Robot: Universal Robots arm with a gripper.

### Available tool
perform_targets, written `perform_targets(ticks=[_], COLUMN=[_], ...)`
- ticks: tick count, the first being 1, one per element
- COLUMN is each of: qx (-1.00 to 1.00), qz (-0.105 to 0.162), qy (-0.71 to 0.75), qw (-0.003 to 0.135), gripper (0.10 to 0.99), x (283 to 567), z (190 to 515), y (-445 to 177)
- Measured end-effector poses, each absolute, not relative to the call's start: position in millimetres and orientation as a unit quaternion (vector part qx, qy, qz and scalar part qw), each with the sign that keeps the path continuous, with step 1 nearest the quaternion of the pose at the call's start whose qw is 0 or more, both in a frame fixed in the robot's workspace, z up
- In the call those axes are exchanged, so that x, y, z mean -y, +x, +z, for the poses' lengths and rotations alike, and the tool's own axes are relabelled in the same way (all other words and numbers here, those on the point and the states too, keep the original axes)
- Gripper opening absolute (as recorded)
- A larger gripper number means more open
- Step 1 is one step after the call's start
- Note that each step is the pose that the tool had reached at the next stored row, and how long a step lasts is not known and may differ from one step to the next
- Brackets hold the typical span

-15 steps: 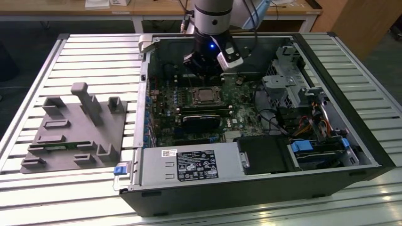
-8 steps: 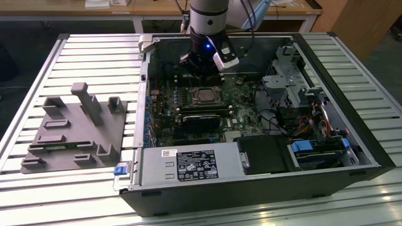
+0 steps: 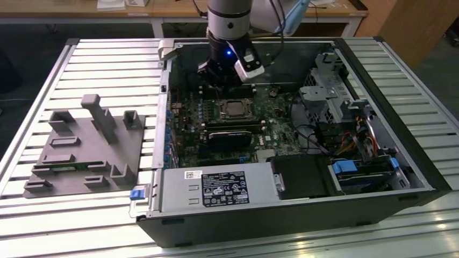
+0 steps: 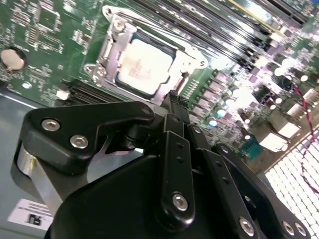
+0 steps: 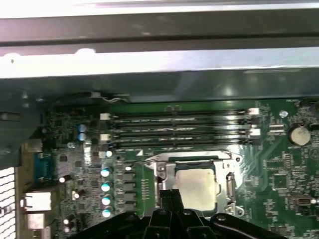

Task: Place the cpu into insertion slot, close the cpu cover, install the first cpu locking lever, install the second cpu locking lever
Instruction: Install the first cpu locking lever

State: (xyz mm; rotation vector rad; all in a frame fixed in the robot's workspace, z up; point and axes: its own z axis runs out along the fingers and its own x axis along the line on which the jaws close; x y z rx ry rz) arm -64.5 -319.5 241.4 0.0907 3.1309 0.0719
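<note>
The cpu (image 4: 143,62) (image 5: 197,186) (image 3: 233,109) lies flat in the insertion slot (image 4: 102,69) on the green motherboard, its pale metal top showing. The silver cpu cover (image 4: 188,62) (image 5: 167,173) lies down around it as a frame. My gripper (image 4: 173,99) (image 5: 171,195) (image 3: 217,80) hangs just above the board at one edge of the socket. Its black fingers (image 4: 172,119) are pressed together with nothing between them. Their tips stand close beside the cover's rim; I cannot tell whether they touch it.
The open computer case (image 3: 401,161) lies on a slatted metal table. Memory slots (image 5: 179,129) run beside the socket, and a coin battery (image 5: 299,134) sits nearby. A long black card (image 3: 229,137), a power supply (image 3: 215,188) and a drive cage (image 3: 330,91) surround the board. A grey fixture (image 3: 86,145) lies outside the case.
</note>
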Motion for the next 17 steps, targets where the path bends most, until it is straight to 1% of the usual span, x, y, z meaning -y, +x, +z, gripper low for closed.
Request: perform_targets(ticks=[12, 13, 17], qx=[-0.999, -0.999, -0.998], qz=[0.024, 0.026, 0.05], qy=[0.029, 0.029, 0.029], qw=[0.004, 0.004, 0.003], gripper=[0.106, 0.106, 0.106], x=[319.5, 319.6, 320.2], z=[241.4, 241.4, 241.4], y=[-92.2, -93.7, -97.6])
